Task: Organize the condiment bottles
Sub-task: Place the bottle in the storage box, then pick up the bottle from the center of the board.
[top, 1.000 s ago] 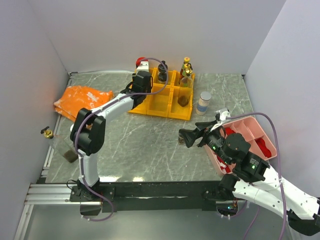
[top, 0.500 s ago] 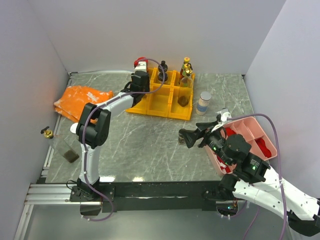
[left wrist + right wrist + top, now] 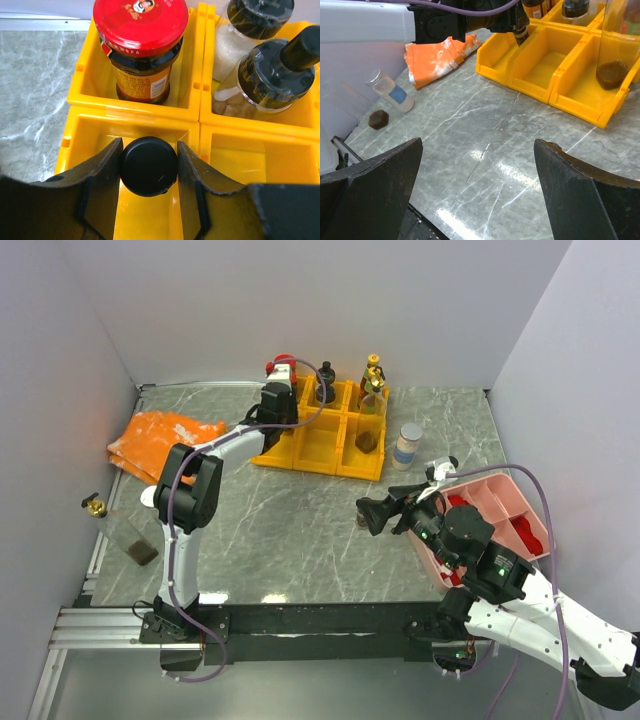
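My left gripper (image 3: pixel 148 167) is shut on a black-capped bottle (image 3: pixel 148 160), its fingers pressing both sides of the cap. It holds the bottle over the front-left compartment of the yellow bins (image 3: pixel 130 107). In the top view the left gripper (image 3: pixel 279 403) hides that bottle. A red-capped jar (image 3: pixel 141 30) stands in the back-left compartment, with two black-capped bottles (image 3: pixel 272 70) to its right. Gold-capped bottles (image 3: pixel 372 380) stand in the back-right bin (image 3: pixel 345 462). My right gripper (image 3: pixel 372 515) hangs wide open over bare table, its fingers (image 3: pixel 375 175) far apart.
A white-capped jar (image 3: pixel 407 445) stands right of the bins. A clear bottle (image 3: pixel 125 532) stands near the left table edge. An orange cloth (image 3: pixel 160 440) lies at the left. A pink tray (image 3: pixel 505 502) with red packets sits beside the right arm. A small brown thing (image 3: pixel 362 523) sits by the right fingertips.
The left gripper has come down and edged to the left with the bottle still in it, its elbow swinging up. The right arm has barely shifted.
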